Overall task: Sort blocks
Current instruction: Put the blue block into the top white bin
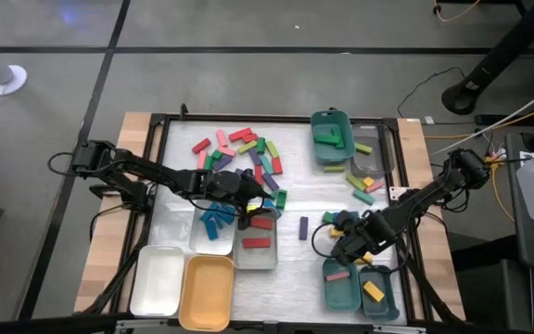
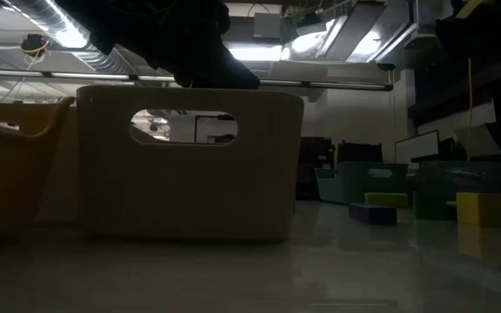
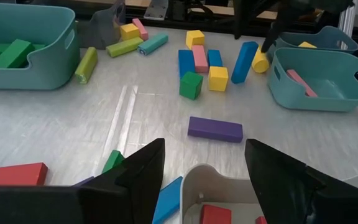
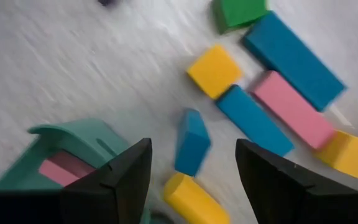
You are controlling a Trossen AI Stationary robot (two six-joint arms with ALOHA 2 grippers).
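High view: blocks (image 1: 248, 148) show no readable writing.

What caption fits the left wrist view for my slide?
Open left gripper above a grey tray holding a red block, facing a purple block.

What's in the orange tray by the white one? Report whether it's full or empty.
Empty. From above, the orange tray shows only its bare floor, no blocks inside.
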